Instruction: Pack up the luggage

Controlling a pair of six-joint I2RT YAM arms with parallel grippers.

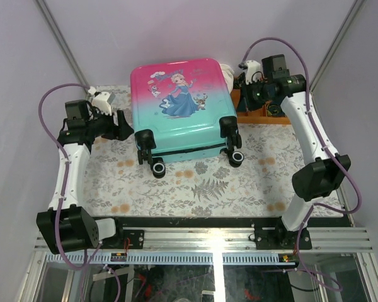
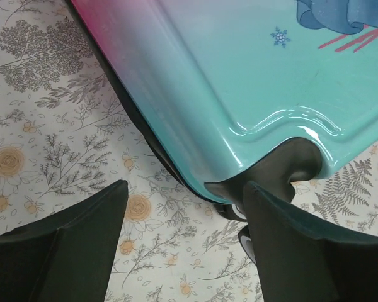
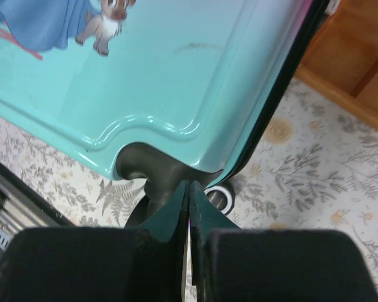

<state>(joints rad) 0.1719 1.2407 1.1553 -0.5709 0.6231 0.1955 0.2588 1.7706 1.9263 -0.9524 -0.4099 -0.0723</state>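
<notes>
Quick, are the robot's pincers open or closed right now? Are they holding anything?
Left pincer: open, holding nothing, by the suitcase corner.
Right pincer: closed, nothing in it.

Inventory by kind, tallied across overhead and wrist views.
One luggage (image 1: 176, 107) with four black wheels (image 1: 157, 168) (two upper, two lower, all at the near end); two arms, left arm (image 1: 66, 170) and right arm (image 1: 312, 135); two grippers, left gripper (image 2: 186, 189) and right gripper (image 3: 189, 189); one orange tray (image 1: 264, 113); one floral table cover (image 1: 195, 189).
</notes>
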